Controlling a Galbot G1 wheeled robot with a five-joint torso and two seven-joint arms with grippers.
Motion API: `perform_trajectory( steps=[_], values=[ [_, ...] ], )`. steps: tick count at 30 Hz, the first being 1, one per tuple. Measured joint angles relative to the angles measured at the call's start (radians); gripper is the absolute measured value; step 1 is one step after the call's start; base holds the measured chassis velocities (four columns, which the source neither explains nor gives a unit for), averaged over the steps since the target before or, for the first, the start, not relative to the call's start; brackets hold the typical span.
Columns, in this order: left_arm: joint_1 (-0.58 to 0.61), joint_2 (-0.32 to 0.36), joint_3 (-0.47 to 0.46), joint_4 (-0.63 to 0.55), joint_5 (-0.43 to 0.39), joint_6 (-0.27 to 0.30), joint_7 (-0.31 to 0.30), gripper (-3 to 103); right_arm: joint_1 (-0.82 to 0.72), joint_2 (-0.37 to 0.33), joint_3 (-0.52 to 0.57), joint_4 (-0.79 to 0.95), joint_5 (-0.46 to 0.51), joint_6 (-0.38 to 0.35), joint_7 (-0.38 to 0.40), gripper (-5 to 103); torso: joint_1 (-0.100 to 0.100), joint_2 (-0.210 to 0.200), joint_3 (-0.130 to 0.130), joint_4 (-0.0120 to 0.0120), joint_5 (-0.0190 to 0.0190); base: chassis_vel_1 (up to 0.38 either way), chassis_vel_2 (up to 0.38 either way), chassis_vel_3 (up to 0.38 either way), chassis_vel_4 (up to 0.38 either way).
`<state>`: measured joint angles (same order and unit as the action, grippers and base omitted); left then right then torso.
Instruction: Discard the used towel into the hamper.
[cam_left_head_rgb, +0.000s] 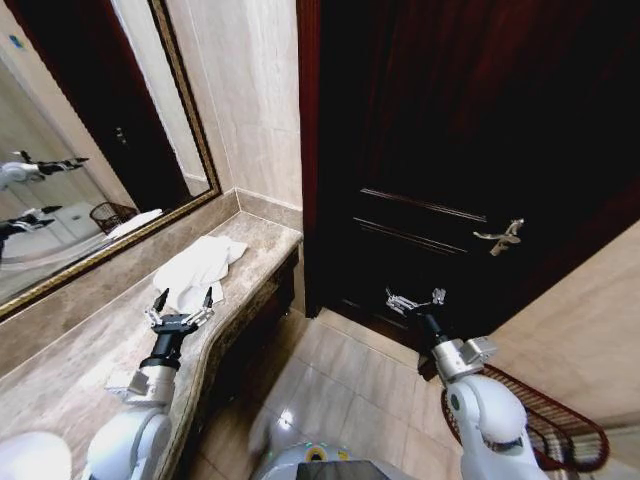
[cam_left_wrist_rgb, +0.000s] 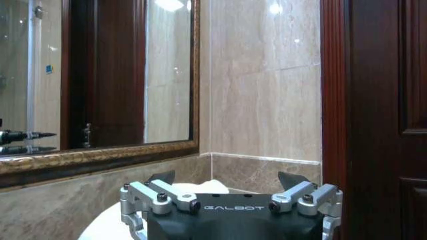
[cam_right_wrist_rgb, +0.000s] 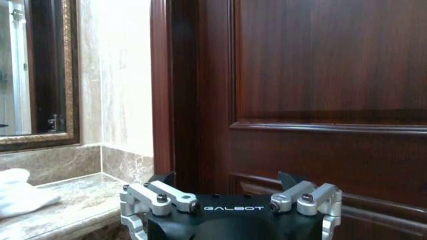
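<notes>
Left gripper (cam_left_head_rgb: 181, 301) spread wide, hovers near white towel (cam_left_head_rgb: 197, 265) on counter (cam_left_head_rgb: 70, 370); right gripper (cam_left_head_rgb: 417, 298) spread, before door (cam_left_head_rgb: 470, 150); hamper (cam_left_head_rgb: 545, 420) beside right arm

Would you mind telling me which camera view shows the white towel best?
The head view: the towel lies whole on the marble counter, ahead of the left gripper. The left wrist view catches it partly behind the gripper; the right wrist view shows one edge.

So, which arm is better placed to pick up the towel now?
Left. The left gripper hangs open over the counter, right beside the towel. The right gripper is out by the door.
</notes>
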<state>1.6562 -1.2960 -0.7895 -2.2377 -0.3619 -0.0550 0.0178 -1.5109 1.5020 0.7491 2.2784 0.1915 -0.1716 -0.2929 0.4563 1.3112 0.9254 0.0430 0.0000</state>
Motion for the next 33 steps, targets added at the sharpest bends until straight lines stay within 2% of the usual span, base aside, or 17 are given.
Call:
perform_trajectory(
  steps=[13, 19, 26, 31, 33],
  values=[
    [-0.012, 0.01, -0.01, -0.01, 0.001, 0.059, -0.048, 100, 0.001, -0.005, 0.003, -0.003, -0.004, 0.001, -0.005, 100, 0.0, 0.0, 0.0, 0.0001, -0.0001, -0.036, 0.052, 0.046, -0.04],
    [-0.078, 0.049, -0.02, 0.021, -0.027, 0.124, -0.057, 100, -0.005, -0.01, 0.011, -0.015, 0.0, 0.016, -0.005, 100, 0.0, 0.0, 0.0, 0.0, -0.0001, 0.0, 0.0, 0.0, 0.0],
    [-0.135, 0.077, -0.021, 0.042, -0.043, 0.167, -0.059, 100, -0.013, -0.014, 0.02, -0.019, 0.009, 0.024, 0.0, 100, 0.0, 0.0, 0.0, 0.0, -0.0001, 0.0, 0.0, 0.0, 0.0],
    [-0.151, 0.079, -0.017, 0.052, -0.045, 0.175, -0.059, 100, -0.016, -0.028, 0.025, -0.02, 0.04, 0.015, 0.013, 100, 0.0, 0.0, 0.0, 0.0, 0.0, 0.0, 0.0, 0.0, 0.0],
    [-0.156, 0.078, -0.013, 0.053, -0.045, 0.179, -0.063, 100, -0.014, -0.046, 0.023, -0.001, 0.083, -0.016, 0.021, 100, 0.0, 0.0, 0.0, 0.0, -0.0002, 0.0, 0.0, 0.0, 0.0]
  ],
)
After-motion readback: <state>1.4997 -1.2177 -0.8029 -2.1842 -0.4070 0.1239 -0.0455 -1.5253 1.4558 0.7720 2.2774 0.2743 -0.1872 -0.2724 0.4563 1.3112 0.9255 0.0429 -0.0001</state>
